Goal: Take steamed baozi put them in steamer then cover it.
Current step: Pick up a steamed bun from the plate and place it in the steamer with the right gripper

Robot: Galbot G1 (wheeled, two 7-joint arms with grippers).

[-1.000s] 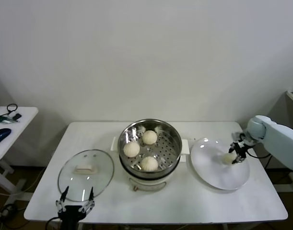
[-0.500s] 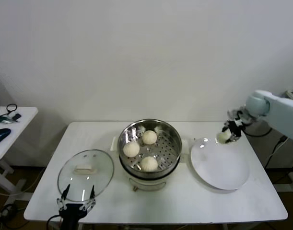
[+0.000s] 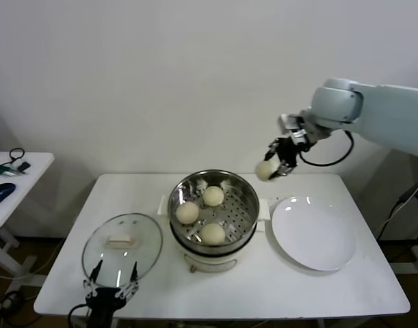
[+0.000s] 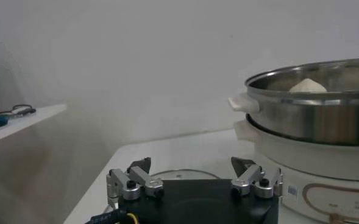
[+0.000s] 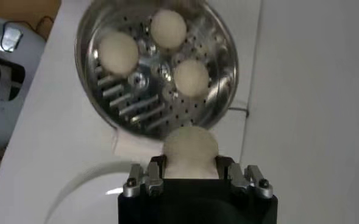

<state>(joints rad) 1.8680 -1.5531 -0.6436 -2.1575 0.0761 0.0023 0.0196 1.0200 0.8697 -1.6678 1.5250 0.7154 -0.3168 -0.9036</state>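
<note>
My right gripper is shut on a cream-white baozi, held in the air above the table just right of the steamer. The shiny steamer pot holds three baozi on its perforated tray. The glass cover with its cream handle lies flat on the table left of the steamer. My left gripper hangs open at the table's front edge, just before the cover, with nothing between its fingers.
A flat white plate lies bare to the right of the steamer. A small side table with a blue item and cables stands at the far left. The white wall rises close behind the table.
My right gripper has lifted the baozi off the white plate and carried it up and leftward toward the steamer. The left arm has barely moved.
</note>
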